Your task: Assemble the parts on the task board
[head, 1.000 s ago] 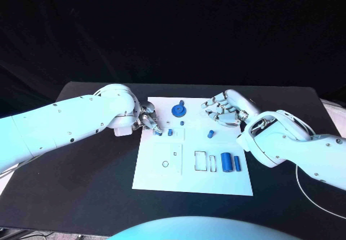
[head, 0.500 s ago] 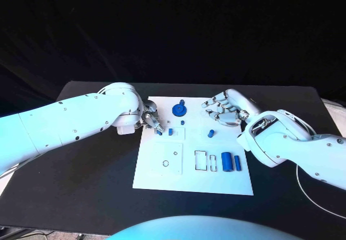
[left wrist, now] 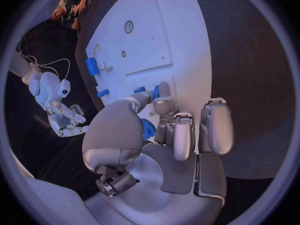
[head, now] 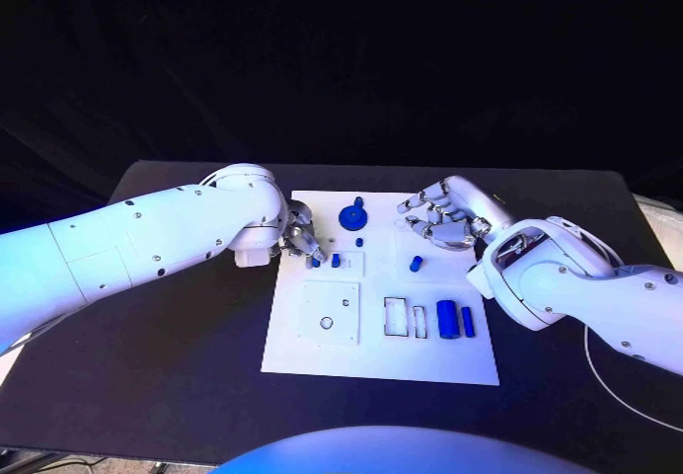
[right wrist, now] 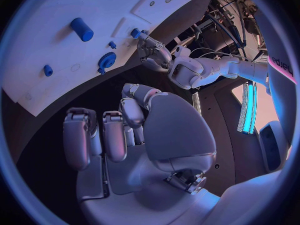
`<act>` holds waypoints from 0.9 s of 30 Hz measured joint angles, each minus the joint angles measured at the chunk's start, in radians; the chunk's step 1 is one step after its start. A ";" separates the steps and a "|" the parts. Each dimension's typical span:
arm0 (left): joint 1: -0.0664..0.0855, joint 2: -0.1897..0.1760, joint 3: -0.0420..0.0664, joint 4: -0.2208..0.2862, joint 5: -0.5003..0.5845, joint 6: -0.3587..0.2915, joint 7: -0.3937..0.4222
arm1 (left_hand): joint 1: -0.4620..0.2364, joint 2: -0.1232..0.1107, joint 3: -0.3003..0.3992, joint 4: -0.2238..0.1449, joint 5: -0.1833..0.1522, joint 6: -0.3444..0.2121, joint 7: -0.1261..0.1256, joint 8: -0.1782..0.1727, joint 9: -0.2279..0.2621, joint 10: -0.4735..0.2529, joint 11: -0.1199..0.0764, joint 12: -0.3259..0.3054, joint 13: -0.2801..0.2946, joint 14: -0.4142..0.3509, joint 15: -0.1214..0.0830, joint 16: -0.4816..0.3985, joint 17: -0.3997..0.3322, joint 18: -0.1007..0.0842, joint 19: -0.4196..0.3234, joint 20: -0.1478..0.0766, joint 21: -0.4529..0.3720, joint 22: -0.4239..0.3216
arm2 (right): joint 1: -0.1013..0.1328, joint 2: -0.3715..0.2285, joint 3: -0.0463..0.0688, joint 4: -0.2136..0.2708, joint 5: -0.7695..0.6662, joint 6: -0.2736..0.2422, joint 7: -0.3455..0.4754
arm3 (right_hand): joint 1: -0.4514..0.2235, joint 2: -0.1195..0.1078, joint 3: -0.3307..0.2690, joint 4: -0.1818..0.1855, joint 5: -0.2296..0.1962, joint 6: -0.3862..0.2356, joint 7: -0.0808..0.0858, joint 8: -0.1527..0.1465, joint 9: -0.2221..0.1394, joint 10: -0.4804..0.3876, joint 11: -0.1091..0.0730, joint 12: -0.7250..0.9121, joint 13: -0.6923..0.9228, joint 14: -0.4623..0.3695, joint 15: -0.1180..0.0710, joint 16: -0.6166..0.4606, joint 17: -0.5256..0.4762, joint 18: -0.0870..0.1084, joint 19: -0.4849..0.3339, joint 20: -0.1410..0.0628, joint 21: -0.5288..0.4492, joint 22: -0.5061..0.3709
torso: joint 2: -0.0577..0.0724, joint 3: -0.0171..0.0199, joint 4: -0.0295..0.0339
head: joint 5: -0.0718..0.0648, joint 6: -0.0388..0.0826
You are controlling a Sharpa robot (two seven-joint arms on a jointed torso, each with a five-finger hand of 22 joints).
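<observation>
The task board (head: 382, 346), a flat white plate with a matt face, lies in the middle of the black surface (head: 171, 336), and the left hand (head: 296, 237) is low at its 10 o'clock corner, I judge because it is working on the small blue peg (head: 315, 262) that stands there. In the left wrist view the fingers (left wrist: 164, 102) are curled close together at that peg; they seem to pinch it, but the contact is partly hidden, so I cannot tell if they really hold it. A second small peg (head: 336, 262) stands just beside, toward 3 o'clock. The right hand (head: 444, 219) hovers over the board's 1 o'clock corner with its fingers bent but apart and nothing in them, probably waiting near the parts it will take later. The blue gear (head: 353, 217), round and toothed, lies at 12 o'clock on the board; a short blue plug (head: 416, 264) lies right of the centre. At 4 o'clock two smooth blue cylinders (head: 450, 319), one thick and one thin, lie side by side next to rectangular recesses (head: 397, 317) cut into the plate, which I think are their seats.
</observation>
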 measured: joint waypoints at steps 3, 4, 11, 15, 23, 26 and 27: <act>0.001 0.002 0.001 -0.001 0.002 0.002 -0.005 | -0.007 0.007 -0.002 -0.011 -0.025 0.004 -0.003 -0.005 -0.002 0.000 0.000 0.005 0.004 0.000 0.000 0.000 0.000 0.000 0.000 0.000 0.006 0.000 | 0.000 0.000 0.000 0.000 0.000 0.002 0.000 | 0.000 0.000 0.000 0.000 0.000 0.000 0.000 0.000 0.000 0.000 0.000 -0.003 -0.001 0.000 0.000 -0.002 0.000 0.000 0.000 0.000 0.000 0.000 | 0.000 -0.0005 0.0000 | -0.001 0.000; 0.001 0.002 0.001 -0.001 0.002 0.003 -0.006 | -0.007 0.007 -0.005 -0.014 -0.030 0.005 -0.005 -0.006 -0.003 0.000 0.000 0.005 0.005 0.000 0.000 0.000 0.000 0.000 0.000 0.000 0.006 0.000 | 0.000 0.000 0.000 0.000 0.000 0.003 0.000 | 0.000 0.000 0.000 0.000 0.000 0.000 0.000 0.000 0.000 0.000 0.000 -0.003 -0.001 0.000 0.000 -0.002 0.000 0.000 0.000 0.000 0.000 0.000 | 0.000 -0.0005 0.0002 | -0.001 0.000; 0.001 0.002 0.001 -0.005 0.002 0.006 -0.012 | -0.041 -0.008 -0.064 -0.008 -0.040 0.016 -0.016 -0.008 -0.010 0.002 -0.002 0.005 0.010 0.000 0.000 0.000 0.000 0.000 0.000 0.000 0.006 0.000 | 0.000 0.000 0.000 -0.001 0.000 0.011 0.000 | 0.000 0.000 -0.003 -0.003 0.000 0.000 0.000 0.000 0.000 0.000 0.000 -0.003 -0.003 0.000 0.000 -0.002 0.000 0.000 0.000 0.000 -0.004 0.000 | 0.000 -0.0009 0.0011 | -0.002 -0.001; -0.001 -0.001 0.001 -0.006 -0.001 0.005 -0.014 | -0.054 -0.011 -0.118 0.016 -0.044 0.025 -0.018 -0.014 -0.013 0.002 -0.002 0.006 0.013 0.000 0.000 0.000 0.000 0.000 0.000 0.000 0.011 0.000 | 0.000 0.000 0.000 -0.001 0.000 0.015 0.000 | 0.000 0.000 -0.003 -0.003 0.000 0.000 0.000 0.000 0.000 -0.003 0.003 -0.007 -0.003 0.000 0.000 -0.002 0.000 0.000 0.000 0.000 -0.004 0.000 | 0.000 -0.0012 0.0008 | -0.002 0.001; -0.007 -0.036 0.002 0.021 -0.007 -0.026 -0.020 | -0.092 -0.029 -0.271 0.095 -0.229 0.034 -0.016 -0.020 -0.020 0.007 -0.007 0.017 0.022 -0.004 -0.004 0.000 0.000 0.000 0.002 -0.002 0.020 0.000 | 0.000 0.000 0.000 -0.003 0.000 0.019 0.000 | 0.000 0.000 -0.003 -0.003 0.000 0.000 0.000 0.000 0.000 -0.004 0.004 -0.006 -0.003 0.000 0.000 -0.002 0.000 0.000 0.000 0.000 -0.004 0.000 | 0.000 -0.0012 0.0004 | -0.005 0.003; -0.009 -0.058 0.005 0.032 -0.002 -0.060 -0.023 | -0.092 -0.029 -0.321 0.124 -0.275 0.027 -0.010 -0.027 -0.024 -0.004 0.000 -0.007 -0.010 -0.004 -0.004 0.000 0.000 0.000 0.004 -0.004 0.020 0.000 | 0.000 0.001 0.000 -0.004 0.000 0.020 -0.001 | 0.000 0.000 -0.003 -0.003 0.000 0.000 0.000 0.000 0.000 -0.004 0.004 -0.006 -0.003 0.000 0.000 -0.002 0.000 0.000 0.000 0.000 -0.004 0.000 | 0.000 -0.0013 0.0004 | -0.006 0.004; -0.009 -0.064 0.007 0.035 0.002 -0.073 -0.023 | -0.092 -0.029 -0.339 0.135 -0.282 0.024 -0.006 -0.027 -0.024 -0.012 0.000 -0.014 -0.018 -0.004 -0.004 0.000 0.001 0.000 0.004 -0.004 0.017 0.000 | 0.000 0.001 0.000 -0.005 0.000 0.020 -0.001 | 0.000 0.000 -0.003 -0.003 0.000 0.000 0.000 0.000 0.000 -0.004 0.004 -0.006 -0.003 0.000 0.000 -0.002 0.000 0.000 0.000 0.000 -0.004 0.000 | 0.000 -0.0013 0.0005 | -0.006 0.004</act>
